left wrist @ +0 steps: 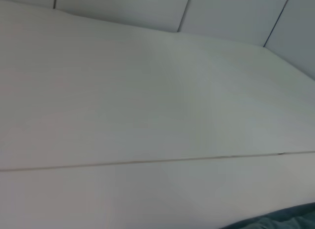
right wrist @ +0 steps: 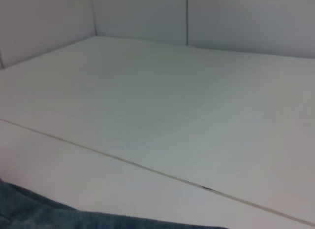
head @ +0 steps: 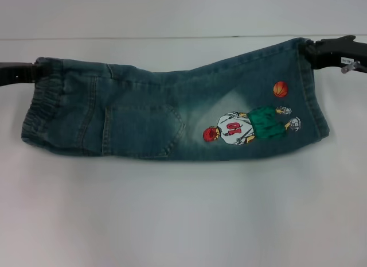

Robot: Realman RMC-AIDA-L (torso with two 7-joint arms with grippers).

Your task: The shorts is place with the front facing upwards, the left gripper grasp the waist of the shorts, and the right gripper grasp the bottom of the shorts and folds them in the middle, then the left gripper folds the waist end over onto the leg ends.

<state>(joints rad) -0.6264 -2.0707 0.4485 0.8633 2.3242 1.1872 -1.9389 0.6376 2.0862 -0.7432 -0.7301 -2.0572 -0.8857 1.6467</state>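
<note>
The shorts (head: pixel 172 112) are doubled lengthwise and stretch across the white table, back pocket and a basketball-player print facing up. The gathered waist (head: pixel 39 109) is at the left. My left gripper (head: pixel 35 70) is shut on its far corner. The leg ends (head: pixel 314 89) are at the right, and my right gripper (head: pixel 312 51), with its white label, is shut on their far corner. The upper edge sags between the two grips. Only a sliver of denim (left wrist: pixel 290 220) shows in the left wrist view, and a strip of denim (right wrist: pixel 29 212) in the right wrist view.
The white table (head: pixel 183 221) spreads in front of the shorts. A thin seam line (head: pixel 143 37) runs across it behind them. Pale wall panels (right wrist: pixel 221 17) stand behind the table.
</note>
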